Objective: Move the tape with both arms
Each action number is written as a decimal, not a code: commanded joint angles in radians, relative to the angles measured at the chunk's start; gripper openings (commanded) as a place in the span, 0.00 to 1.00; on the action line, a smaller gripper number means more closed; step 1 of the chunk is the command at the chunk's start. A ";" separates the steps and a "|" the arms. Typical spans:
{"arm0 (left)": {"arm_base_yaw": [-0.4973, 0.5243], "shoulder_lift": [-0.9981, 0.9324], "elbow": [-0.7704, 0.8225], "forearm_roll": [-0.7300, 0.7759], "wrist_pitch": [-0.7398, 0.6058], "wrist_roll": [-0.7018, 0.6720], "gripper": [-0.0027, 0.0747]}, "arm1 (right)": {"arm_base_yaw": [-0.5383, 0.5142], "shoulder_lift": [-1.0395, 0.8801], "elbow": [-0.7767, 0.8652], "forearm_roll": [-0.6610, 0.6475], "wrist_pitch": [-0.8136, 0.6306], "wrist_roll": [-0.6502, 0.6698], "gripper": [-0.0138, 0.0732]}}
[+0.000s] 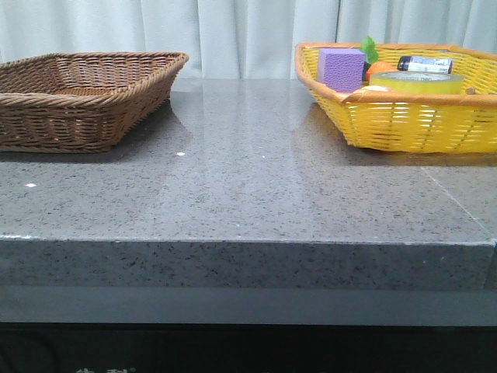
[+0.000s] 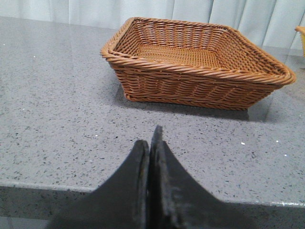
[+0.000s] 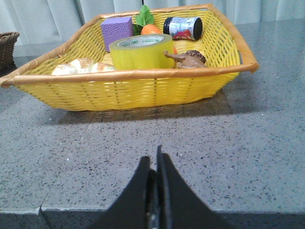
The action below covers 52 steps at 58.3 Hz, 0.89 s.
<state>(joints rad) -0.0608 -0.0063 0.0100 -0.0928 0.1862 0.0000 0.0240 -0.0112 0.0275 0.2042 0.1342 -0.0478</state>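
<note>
Left tool [image 2: 151, 143]: fingers pressed together, nothing between them, low over the near edge of the grey stone surface [image 1: 248, 186]. Right tool [image 3: 155, 164]: same, closed and empty, at the near edge. Neither shows in the front view. Beyond the left tool, a brown wicker basket [image 2: 190, 71] on the surface. Beyond the right tool, a yellow basket [image 3: 138, 88] on the right side. Tape [image 3: 141, 51] lies flat inside it, near the middle. Bread pieces [image 3: 81, 67] to one side, brown toy figure [image 3: 187, 58] just beside the tape. Behind: purple block [image 3: 116, 31], orange fruit with a leaf [image 3: 150, 28], small dark jar [image 3: 183, 27] on its side.
</note>
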 commanded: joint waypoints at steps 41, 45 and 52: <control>0.002 -0.018 0.038 -0.001 -0.088 -0.009 0.01 | -0.005 -0.026 -0.026 -0.009 -0.073 -0.005 0.08; 0.002 -0.018 0.038 -0.001 -0.090 -0.009 0.01 | -0.005 -0.026 -0.026 -0.009 -0.073 -0.005 0.08; 0.002 -0.018 0.038 -0.004 -0.111 -0.009 0.01 | -0.005 -0.026 -0.026 -0.009 -0.081 -0.005 0.08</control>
<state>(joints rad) -0.0608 -0.0063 0.0100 -0.0928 0.1826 0.0000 0.0240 -0.0112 0.0275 0.2042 0.1342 -0.0478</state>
